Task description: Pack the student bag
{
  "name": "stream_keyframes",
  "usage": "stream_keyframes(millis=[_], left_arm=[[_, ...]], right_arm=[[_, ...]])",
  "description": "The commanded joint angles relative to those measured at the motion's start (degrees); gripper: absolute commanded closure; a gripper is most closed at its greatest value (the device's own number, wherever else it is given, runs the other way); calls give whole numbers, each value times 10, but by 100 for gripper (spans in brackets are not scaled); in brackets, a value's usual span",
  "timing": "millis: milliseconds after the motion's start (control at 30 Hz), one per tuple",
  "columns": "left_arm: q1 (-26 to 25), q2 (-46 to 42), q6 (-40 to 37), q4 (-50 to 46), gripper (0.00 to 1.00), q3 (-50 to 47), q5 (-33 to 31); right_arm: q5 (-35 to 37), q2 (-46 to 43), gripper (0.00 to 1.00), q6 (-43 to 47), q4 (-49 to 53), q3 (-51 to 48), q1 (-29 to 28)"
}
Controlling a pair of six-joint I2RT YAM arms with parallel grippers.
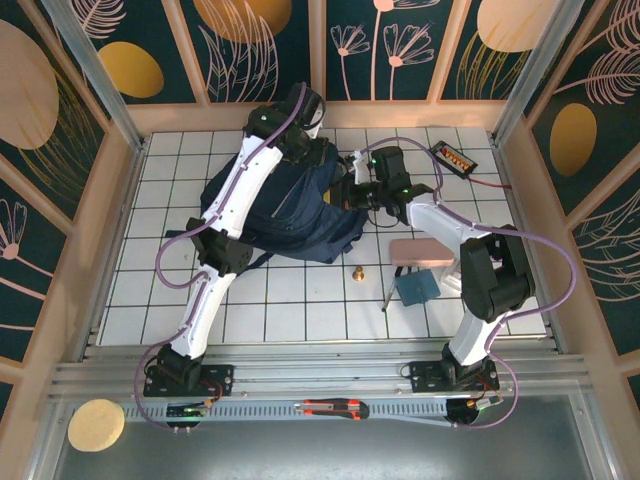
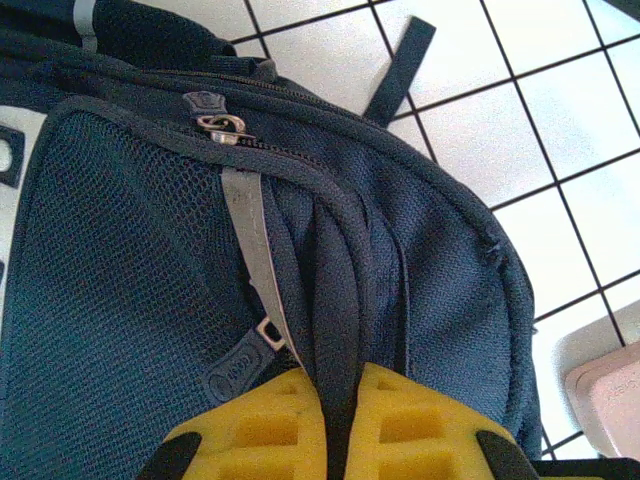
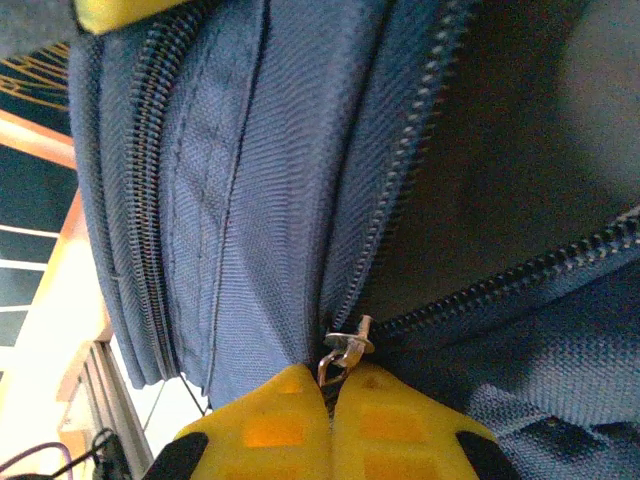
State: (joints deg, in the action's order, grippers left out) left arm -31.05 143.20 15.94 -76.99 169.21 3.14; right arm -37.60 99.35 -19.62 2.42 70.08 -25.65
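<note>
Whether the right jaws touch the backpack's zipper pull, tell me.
Touching. Right wrist view: the right jaws pinch the zipper pull between their yellow tips.

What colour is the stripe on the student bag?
Grey stripe on student bag; best in left wrist view.

The student bag (image 1: 300, 218) blocks the table's middle; near tiles (image 1: 290, 310) lie open.
</note>
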Motion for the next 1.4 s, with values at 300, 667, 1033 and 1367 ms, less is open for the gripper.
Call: stream_keyframes(millis=[300,667,1033,1367], left_arm=[[18,-37,76,42,100,32,-47],[21,-34,133,84,100,31,-37],[21,-20,195,133,100,28,-15],[20,-32,156,92,100,32,-6]], right_arm=[[-60,-51,100,55,66,-72,-11],[-50,-24,100,73,77,-35,-99],[199,34,100,31,-256,-86,-302],[170,29,57,-14,-365,-99,-282]])
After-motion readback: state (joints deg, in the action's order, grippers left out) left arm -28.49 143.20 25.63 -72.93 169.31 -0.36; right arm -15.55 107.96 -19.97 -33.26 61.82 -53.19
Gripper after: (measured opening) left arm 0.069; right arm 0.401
